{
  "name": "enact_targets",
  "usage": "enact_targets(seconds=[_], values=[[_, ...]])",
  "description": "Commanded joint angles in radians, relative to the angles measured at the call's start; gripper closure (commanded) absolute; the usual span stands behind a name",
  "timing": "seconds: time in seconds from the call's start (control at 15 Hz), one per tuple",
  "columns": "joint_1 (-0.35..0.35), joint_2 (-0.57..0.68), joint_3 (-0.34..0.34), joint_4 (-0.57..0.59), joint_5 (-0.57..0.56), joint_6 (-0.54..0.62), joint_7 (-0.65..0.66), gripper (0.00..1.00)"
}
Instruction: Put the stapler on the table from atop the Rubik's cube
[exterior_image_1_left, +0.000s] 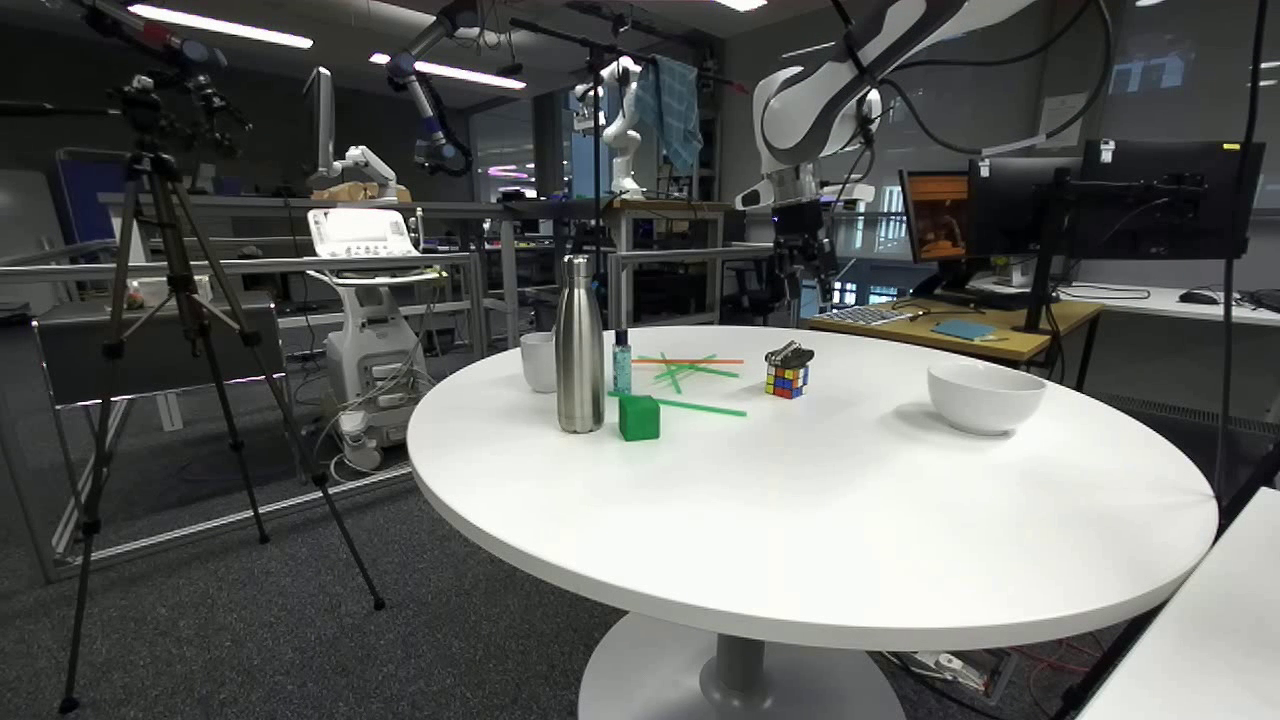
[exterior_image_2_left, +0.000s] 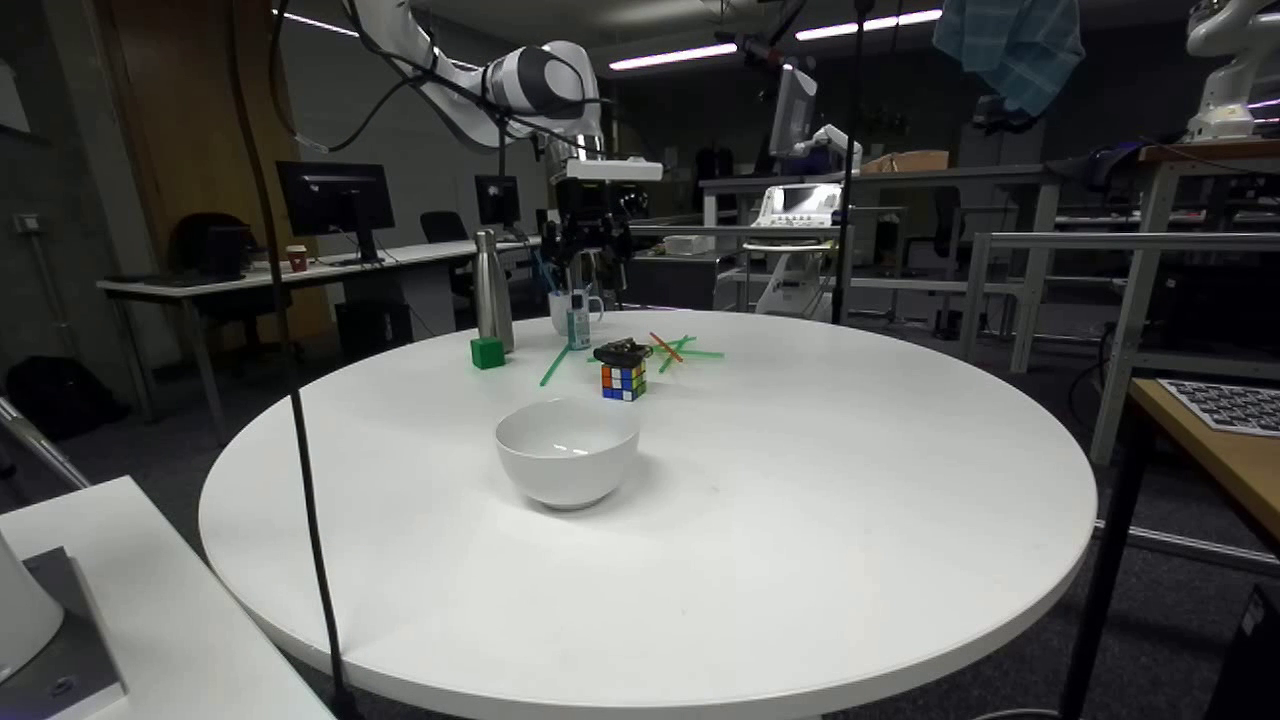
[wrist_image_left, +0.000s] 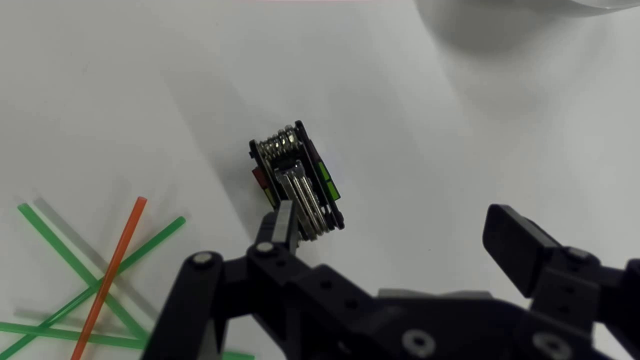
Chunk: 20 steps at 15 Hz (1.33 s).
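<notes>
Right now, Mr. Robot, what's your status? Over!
Fingers open, nothing between them. Folding multi-tool atop Rubik's cube, not gripped. Straws nearby, apparently not in the way.

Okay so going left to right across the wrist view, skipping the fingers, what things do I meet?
The orange straw lying across green straws → the black folding tool atop the Rubik's cube → the white bowl, only partly in frame at top right.

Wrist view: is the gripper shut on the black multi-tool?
No, the gripper stands wide open, and the black multi-tool lies atop the Rubik's cube.
</notes>
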Motion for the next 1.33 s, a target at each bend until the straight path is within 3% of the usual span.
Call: enact_targets(seconds=[0.0,0.6,1.27], values=[[-0.004,0.0,0.005,0.003,-0.003,-0.004,0.001,0.0],[-0.006,0.017,0.007,0.017,-0.014,0.001,-0.023,0.0],[-0.006,0.1,0.011,0.096,-0.021,-0.019,-0.136,0.0]])
